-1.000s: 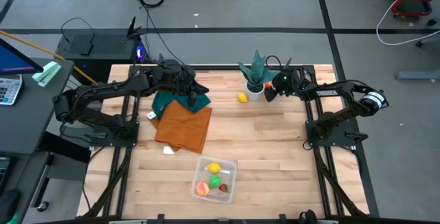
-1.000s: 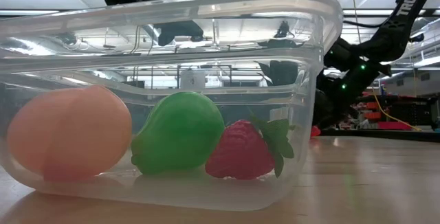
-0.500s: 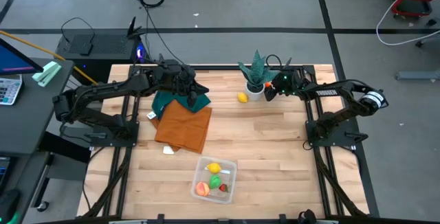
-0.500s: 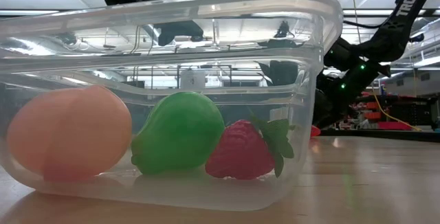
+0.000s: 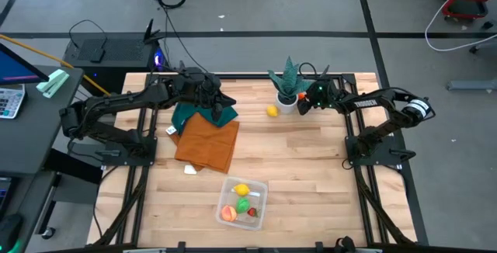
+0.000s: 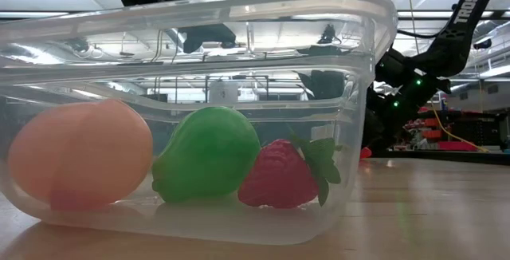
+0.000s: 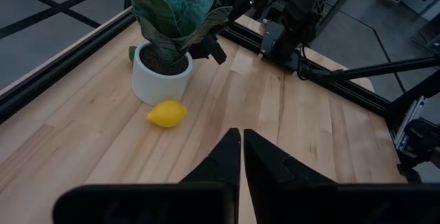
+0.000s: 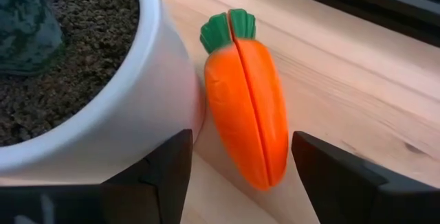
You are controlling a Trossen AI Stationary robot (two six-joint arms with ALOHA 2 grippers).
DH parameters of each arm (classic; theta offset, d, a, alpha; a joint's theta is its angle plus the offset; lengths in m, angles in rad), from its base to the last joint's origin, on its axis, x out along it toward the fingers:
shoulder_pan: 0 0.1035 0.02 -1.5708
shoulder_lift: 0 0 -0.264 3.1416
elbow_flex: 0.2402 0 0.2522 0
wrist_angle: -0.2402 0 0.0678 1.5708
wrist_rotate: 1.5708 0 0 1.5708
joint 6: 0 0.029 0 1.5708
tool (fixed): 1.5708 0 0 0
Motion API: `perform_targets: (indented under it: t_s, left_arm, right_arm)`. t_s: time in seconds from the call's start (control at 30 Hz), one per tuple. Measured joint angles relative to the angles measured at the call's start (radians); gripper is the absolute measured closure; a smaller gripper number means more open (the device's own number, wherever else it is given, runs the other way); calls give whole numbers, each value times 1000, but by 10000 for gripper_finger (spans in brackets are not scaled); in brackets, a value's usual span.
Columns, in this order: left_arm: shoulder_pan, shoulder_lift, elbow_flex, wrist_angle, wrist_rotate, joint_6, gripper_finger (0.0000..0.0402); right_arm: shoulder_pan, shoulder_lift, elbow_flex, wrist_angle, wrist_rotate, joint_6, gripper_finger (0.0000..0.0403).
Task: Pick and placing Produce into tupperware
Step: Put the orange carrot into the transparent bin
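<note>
Tupperware: lemon, peach, green fruit, strawberry.
Right gripper: parted around carrot.
Left gripper: clenched, empty.

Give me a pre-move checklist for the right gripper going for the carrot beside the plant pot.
1. Right gripper open, a finger either side of the carrot: ok.
2. Carrot free of the fingers, not yet gripped: ok.
3. Clearance from the pot: not ok, the carrot lies right against it, so one finger has little room.
4. Left gripper shut and empty, over the cloths, away from the carrot: ok.
5. Tupperware has room beside the four pieces in it: ok.
6. Lemon on the table, still to collect: not ok.
</note>
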Motion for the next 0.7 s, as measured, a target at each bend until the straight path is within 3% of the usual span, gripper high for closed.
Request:
perform_targets:
  t_s: [0.23, 0.7]
  left_arm:
    - [0, 0, 0, -1, 0, 0, 388]
    - [0, 0, 0, -4, 0, 0, 386]
  right_arm:
    - [0, 0, 0, 0, 3, -1, 215]
    - [0, 0, 0, 0, 35, -1, 325]
